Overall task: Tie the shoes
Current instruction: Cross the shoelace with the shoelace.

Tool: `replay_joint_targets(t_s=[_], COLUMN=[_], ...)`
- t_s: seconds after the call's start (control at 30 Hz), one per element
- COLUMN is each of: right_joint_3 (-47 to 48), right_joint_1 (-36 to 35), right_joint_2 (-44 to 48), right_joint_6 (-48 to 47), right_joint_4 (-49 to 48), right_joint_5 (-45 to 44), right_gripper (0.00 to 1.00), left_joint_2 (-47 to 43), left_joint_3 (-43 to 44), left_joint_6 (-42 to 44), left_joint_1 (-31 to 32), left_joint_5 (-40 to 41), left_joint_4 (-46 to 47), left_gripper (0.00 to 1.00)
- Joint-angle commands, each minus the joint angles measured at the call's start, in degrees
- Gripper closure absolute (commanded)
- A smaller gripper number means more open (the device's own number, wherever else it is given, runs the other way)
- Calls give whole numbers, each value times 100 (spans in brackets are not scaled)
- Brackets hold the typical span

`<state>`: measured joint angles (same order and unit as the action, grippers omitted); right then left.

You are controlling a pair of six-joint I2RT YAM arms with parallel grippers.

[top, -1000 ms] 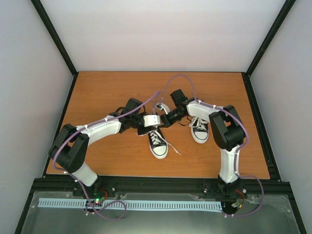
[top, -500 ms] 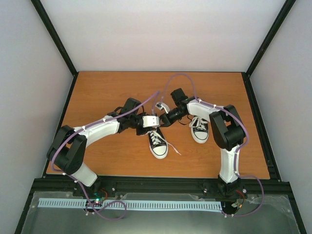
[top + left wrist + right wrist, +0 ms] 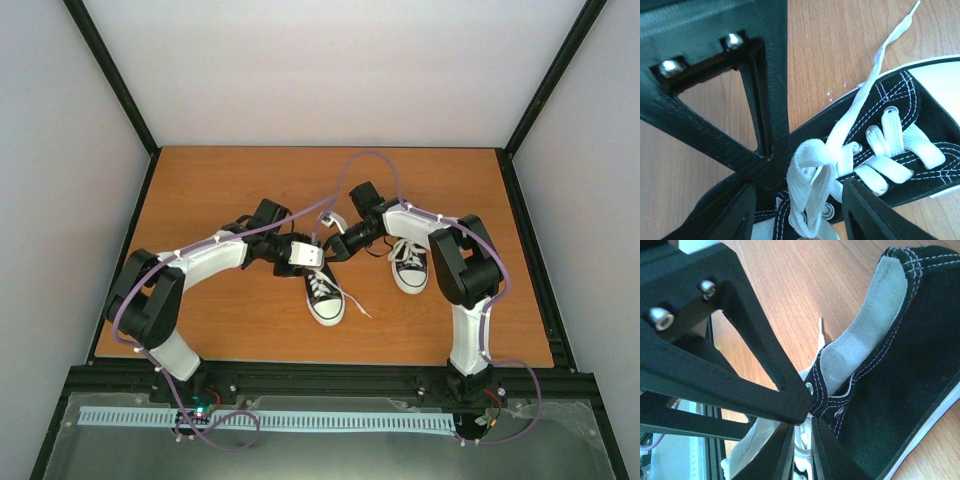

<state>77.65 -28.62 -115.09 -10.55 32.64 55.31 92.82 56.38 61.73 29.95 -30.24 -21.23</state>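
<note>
Wood counter (image 3: 220, 200) | mid-counter shoe (image 3: 326, 297), second shoe (image 3: 409, 268) to its right | left pincer (image 3: 800, 215) open astride lace loop (image 3: 811, 172) | right pincer (image 3: 801, 452) nipping a lace strand (image 3: 803, 439) | risk: a tug from the right flattens the unclamped loop and the knot fails.

The overhead view is bright and evenly lit by soft light from above. The white walls (image 3: 340, 70) look flat, and the arms (image 3: 215, 262) cast only faint, soft-edged shadows on the tabletop (image 3: 200, 180). Fine detail there is coarse.

In the left wrist view the left gripper (image 3: 802, 212) is a dark, slightly soft mass. The lace (image 3: 875, 75) just beyond it is nearly blown out against sharp wood grain.

In the right wrist view the right gripper (image 3: 802, 450) is dim and blurred. A pale sheen lies on the wood beyond it, and the shoe (image 3: 900, 365) beside it shows crisp stitching.
</note>
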Motion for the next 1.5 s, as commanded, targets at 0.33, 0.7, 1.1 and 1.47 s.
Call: replay_joint_targets(t_s=[0.33, 0.7, 1.1, 1.47], right_joint_3=[101, -46, -40, -1], right_joint_1=[-21, -21, 322, 211], right_joint_2=[-89, -85, 27, -193], right_joint_6=[-313, -231, -5, -209], right_joint_4=[220, -53, -328, -113], right_joint_5=[160, 397, 421, -217], right_gripper=[88, 83, 78, 75], left_joint_2=[226, 190, 114, 53], left_joint_3=[88, -17, -91, -142], left_joint_6=[338, 46, -254, -313], left_joint_1=[-8, 19, 19, 15], left_joint_5=[173, 250, 183, 164], left_joint_4=[340, 380, 427, 502], left_gripper=[80, 99, 99, 99])
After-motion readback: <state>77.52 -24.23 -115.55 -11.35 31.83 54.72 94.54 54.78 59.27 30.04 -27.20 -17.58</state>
